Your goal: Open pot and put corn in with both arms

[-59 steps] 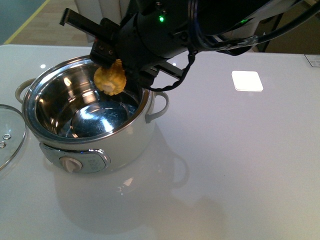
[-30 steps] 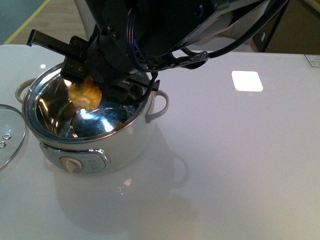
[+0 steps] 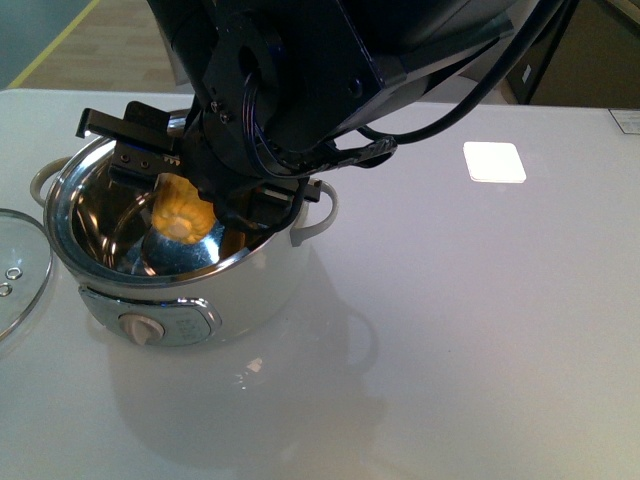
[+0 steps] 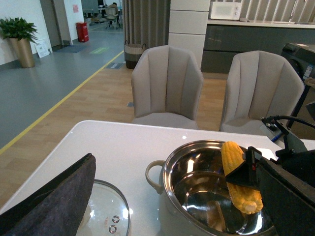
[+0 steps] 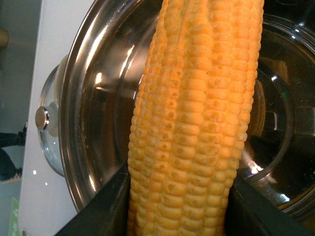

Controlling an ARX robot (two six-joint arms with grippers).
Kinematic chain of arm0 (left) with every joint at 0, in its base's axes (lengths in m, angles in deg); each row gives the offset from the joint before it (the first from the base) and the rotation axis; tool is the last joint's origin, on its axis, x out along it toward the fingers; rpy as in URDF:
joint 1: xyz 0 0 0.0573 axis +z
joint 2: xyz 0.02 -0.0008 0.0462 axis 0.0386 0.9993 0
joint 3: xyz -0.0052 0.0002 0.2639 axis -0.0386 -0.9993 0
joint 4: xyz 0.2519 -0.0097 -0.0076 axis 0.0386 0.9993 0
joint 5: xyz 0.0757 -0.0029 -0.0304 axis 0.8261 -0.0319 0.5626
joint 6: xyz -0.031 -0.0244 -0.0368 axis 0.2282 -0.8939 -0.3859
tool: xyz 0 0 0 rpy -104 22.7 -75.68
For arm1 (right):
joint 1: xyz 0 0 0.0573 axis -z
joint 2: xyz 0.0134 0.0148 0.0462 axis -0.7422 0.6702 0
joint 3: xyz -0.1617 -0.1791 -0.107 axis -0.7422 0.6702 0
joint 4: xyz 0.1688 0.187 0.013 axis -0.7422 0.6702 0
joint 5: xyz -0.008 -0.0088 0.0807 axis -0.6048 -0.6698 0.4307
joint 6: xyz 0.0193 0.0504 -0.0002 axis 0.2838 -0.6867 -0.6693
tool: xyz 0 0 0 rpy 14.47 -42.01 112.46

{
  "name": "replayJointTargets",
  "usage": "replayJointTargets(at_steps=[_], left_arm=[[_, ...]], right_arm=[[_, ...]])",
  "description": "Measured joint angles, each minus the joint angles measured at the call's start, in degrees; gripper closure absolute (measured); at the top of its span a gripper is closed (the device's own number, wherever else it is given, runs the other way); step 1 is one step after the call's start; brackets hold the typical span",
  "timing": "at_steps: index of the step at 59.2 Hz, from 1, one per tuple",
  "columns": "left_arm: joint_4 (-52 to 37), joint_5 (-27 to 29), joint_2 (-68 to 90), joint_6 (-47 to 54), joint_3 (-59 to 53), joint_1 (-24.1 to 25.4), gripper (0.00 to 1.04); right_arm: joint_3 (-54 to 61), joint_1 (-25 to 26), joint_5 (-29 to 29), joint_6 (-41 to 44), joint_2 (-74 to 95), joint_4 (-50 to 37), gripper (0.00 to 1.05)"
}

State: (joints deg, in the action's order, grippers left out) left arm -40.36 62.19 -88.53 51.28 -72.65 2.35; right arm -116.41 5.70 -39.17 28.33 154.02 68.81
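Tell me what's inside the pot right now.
Only the corn, held by the right gripper above the pot's bare steel bottom. The arm hides the far inside wall.

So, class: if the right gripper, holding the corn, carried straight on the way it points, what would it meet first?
Most likely the shiny inner bowl of the pot. The right gripper points down into it, and the corn would touch first, though depth is unclear.
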Motion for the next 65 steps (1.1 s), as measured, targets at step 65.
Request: replayJointTargets(at_steps=[65], left_arm=[[0.0,0.0,0.0,0.0,0.0,0.0,0.07]], right_arm=[[50.1,24.7,-17.7,20.8,-59.8,-12.2,0.09]])
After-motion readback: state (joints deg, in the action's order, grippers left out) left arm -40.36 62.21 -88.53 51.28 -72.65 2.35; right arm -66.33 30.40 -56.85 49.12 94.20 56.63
